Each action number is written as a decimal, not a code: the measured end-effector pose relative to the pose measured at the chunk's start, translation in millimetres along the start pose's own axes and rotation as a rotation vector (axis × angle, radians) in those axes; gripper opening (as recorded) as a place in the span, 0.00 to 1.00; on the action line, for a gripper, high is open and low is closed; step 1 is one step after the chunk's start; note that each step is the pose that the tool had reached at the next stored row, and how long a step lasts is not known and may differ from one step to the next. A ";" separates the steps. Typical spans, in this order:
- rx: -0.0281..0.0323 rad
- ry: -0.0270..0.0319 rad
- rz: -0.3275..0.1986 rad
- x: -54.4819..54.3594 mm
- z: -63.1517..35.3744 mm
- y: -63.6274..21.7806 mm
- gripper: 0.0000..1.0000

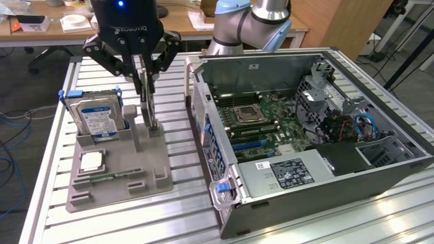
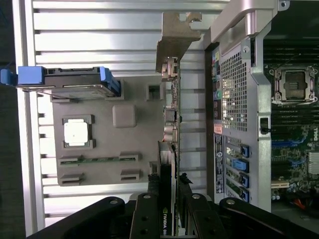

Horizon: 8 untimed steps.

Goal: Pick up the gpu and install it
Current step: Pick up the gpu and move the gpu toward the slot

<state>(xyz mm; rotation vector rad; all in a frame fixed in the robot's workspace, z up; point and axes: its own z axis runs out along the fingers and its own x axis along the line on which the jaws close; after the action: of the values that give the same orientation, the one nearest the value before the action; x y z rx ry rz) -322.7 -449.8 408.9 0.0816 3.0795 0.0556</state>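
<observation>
Right, starting at the exterior view's left: a hard drive (image 1: pixel 97 116) with a blue-and-white label stands upright at the back of a grey holder tray (image 1: pixel 129 157). In front of it, toward the lower left of the frame, a square processor chip (image 1: pixel 91 161) lies in a pocket, and a narrow green memory stick (image 1: pixel 112 176) stands on its long edge in slots just below that.

Moving right, I see the gripper (image 1: pixel 148 81) in the upper left of the frame, hanging over the tray's right side. Its black fingers (image 1: pixel 139 76) are clamped on the gpu (image 1: pixel 154 117), one on each face. The card stands on edge, thin and vertical, with its lower end down at the tray's upright slot. I cannot tell whether it is seated there or just clear of it.

From the wrist view, the gpu (image 2: pixel 170 124) runs edge-on between the fingers (image 2: pixel 149 209), with its metal bracket (image 2: pixel 177 35) at the far end.

Further right, the open computer case (image 1: pixel 291 213) lies on the slatted table (image 1: pixel 203 223). Inside it are the green motherboard (image 1: pixel 271 117) and, nearer the frame's bottom, a labelled power supply (image 1: pixel 288 173).
</observation>
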 end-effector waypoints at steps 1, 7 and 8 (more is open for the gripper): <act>0.0000 -0.0001 0.001 -0.1 -0.8 0.0 0.26; 0.0004 -0.0002 0.006 -0.3 -6.0 0.3 0.26; 0.0004 -0.0004 0.007 -0.4 -6.8 0.3 0.26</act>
<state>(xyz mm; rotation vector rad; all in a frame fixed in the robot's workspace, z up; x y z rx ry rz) -322.8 -449.8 415.8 0.0928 3.0790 0.0553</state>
